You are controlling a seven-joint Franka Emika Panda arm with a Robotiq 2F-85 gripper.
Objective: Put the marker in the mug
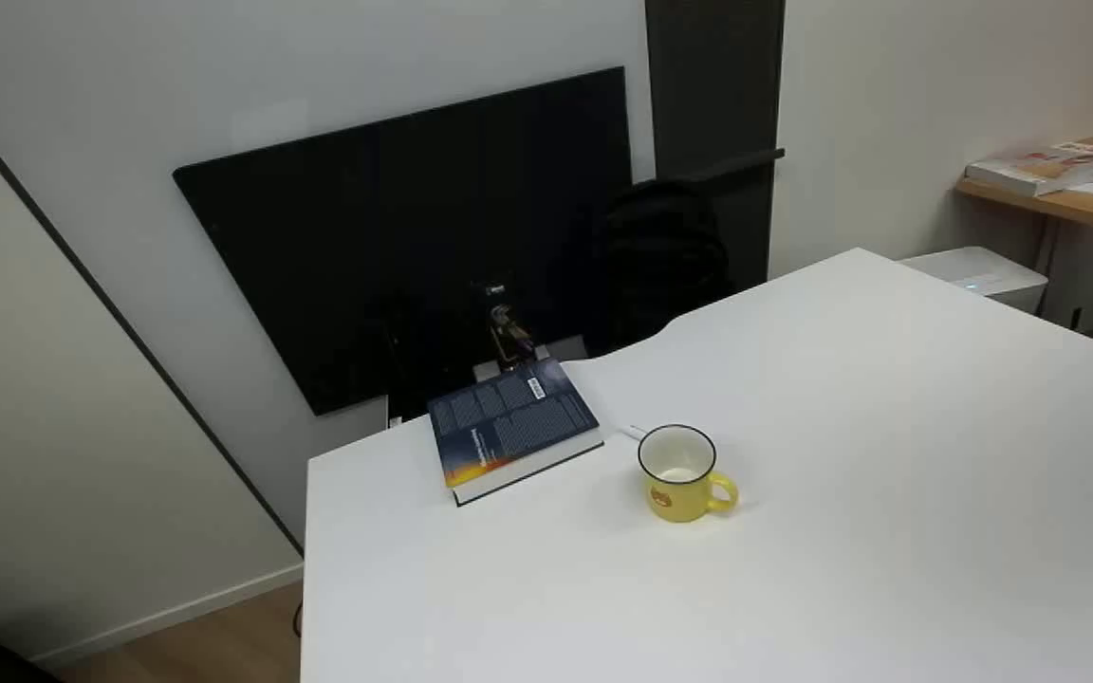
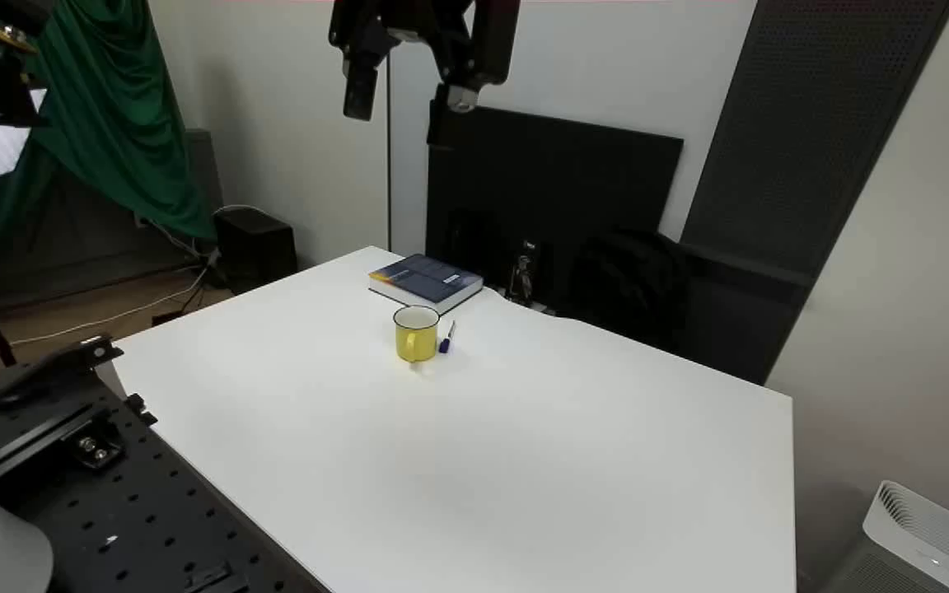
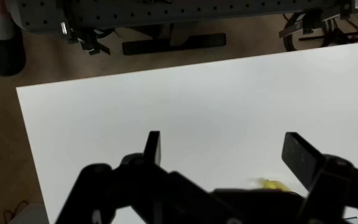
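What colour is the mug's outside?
Yellow, with a small brownish print; the mug shows best in an exterior view.

Black-rimmed yellow mug, pale marker with blue end, navy book, white table, black tool

No text can be read: in an exterior view, the print and white label on the blue book below mid-frame, the emblem on the mug lower right of centre, and the white book at upper right are too blurred.

mug crowding marker, open tabletop opposite
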